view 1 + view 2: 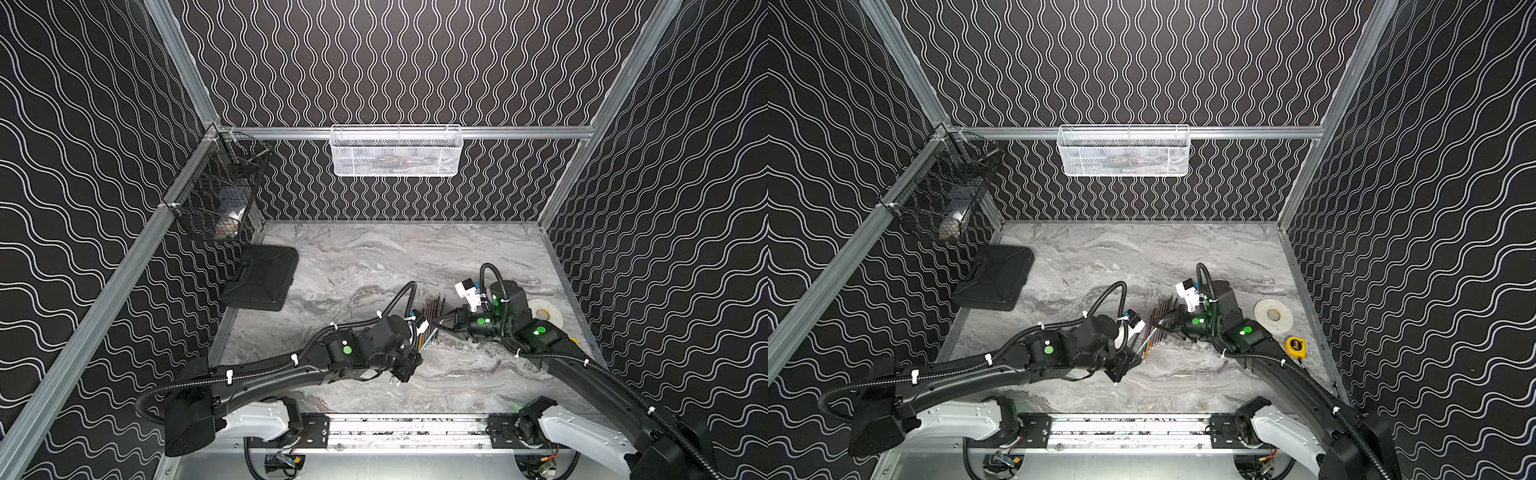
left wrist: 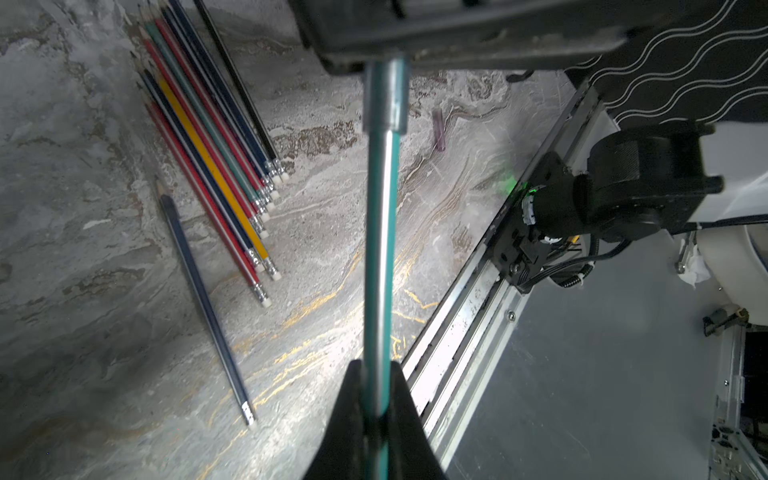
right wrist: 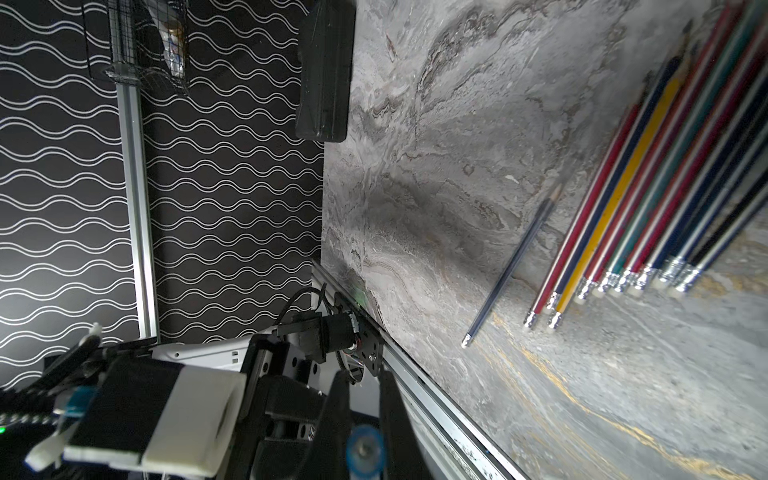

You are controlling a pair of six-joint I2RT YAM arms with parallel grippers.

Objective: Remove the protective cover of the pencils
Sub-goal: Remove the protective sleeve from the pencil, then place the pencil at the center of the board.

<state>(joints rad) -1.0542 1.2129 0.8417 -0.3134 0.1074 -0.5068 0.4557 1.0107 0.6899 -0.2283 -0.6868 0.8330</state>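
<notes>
My left gripper [image 2: 376, 399] [image 1: 411, 360] is shut on a teal pencil [image 2: 377, 249] held above the table. That pencil's far end sits inside a clear protective cover [image 2: 384, 97], and my right gripper [image 3: 360, 399] [image 1: 437, 323] is shut on the cover. In the right wrist view the cover [image 3: 365, 451] shows end-on as a bluish disc between the fingers. The other pencils [image 2: 208, 145] [image 3: 644, 187] [image 1: 434, 307] lie in a row on the marble table, bare points showing. One dark pencil [image 2: 203, 299] [image 3: 511, 266] lies apart beside the row.
A loose purplish cover [image 2: 438, 129] lies on the table. A black case [image 1: 262, 278] sits at the back left under a black wire basket [image 1: 216, 187]. A white mesh basket [image 1: 395, 151] hangs on the back wall. A white disc [image 1: 544, 313] and a yellow tape measure [image 1: 1295, 347] lie at the right.
</notes>
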